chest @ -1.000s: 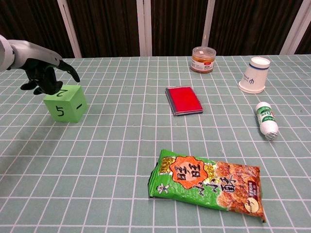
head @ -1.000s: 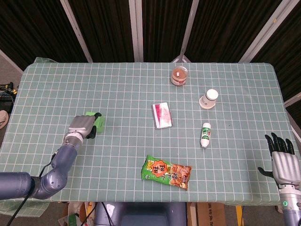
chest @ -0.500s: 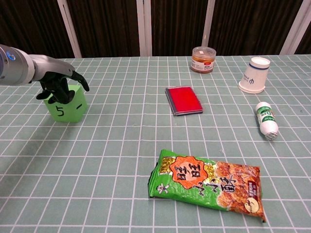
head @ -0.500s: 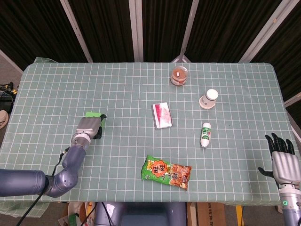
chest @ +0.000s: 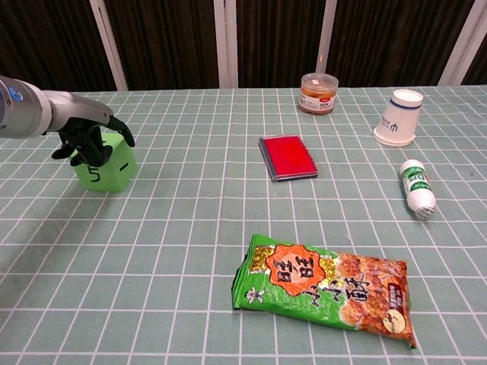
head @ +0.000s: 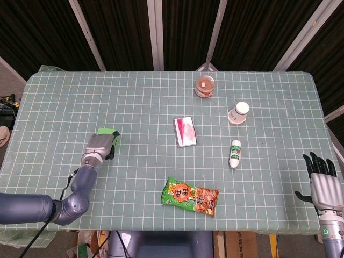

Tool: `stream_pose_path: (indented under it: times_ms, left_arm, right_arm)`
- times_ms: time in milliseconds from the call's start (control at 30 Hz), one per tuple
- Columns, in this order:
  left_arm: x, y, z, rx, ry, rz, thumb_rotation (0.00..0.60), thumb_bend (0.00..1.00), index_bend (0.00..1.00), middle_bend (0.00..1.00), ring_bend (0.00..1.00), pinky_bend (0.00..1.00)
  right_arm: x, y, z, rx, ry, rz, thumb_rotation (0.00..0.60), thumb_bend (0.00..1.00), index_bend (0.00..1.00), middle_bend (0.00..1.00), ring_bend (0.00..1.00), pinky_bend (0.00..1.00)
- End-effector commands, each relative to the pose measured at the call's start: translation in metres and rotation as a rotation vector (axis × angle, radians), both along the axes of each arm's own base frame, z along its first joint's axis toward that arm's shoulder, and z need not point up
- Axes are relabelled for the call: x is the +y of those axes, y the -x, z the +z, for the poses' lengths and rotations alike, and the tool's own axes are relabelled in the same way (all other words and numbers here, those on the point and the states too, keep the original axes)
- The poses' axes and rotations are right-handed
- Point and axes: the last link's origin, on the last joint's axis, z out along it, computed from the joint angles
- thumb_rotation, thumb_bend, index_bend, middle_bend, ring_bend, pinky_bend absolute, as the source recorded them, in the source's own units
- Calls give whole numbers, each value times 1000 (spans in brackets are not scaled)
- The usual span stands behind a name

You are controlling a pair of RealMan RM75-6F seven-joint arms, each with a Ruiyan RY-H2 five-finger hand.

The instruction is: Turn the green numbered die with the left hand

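The green numbered die [chest: 116, 167] stands on the left part of the table, black digits on its front face partly covered. My left hand [chest: 90, 137] lies over its top, fingers curled down the front face and thumb at the right upper edge, gripping it. From the head view only a green sliver of the die [head: 107, 131] shows beyond the left hand [head: 99, 145]. My right hand [head: 323, 183] hangs off the table's right front corner, fingers apart, holding nothing.
A red flat pack [chest: 287, 157] lies mid-table. A snack bag [chest: 327, 287] lies near the front edge. At the back right are a jar [chest: 319, 93], an upturned paper cup [chest: 399, 117] and a small white bottle [chest: 418, 188] lying on its side.
My left hand has come down from beside the die onto it, fingers now wrapped over its top and front face. The die has barely shifted. The right hand has not moved.
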Motion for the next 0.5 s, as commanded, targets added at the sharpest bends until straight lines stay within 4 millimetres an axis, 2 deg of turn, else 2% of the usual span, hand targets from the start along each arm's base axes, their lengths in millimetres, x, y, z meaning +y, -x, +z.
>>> stream_pose_path:
  times_ms: [33, 500]
  left_arm:
    - [0, 2, 1, 11, -6, 2, 600, 907, 158, 852, 702, 772]
    - [2, 17, 7, 65, -15, 39, 600, 907, 158, 852, 702, 772]
  right_arm:
    - [0, 0, -1, 1, -5, -2, 600, 79, 79, 31, 94, 36]
    - [0, 0, -2, 5, -9, -7, 600, 79, 79, 31, 94, 36]
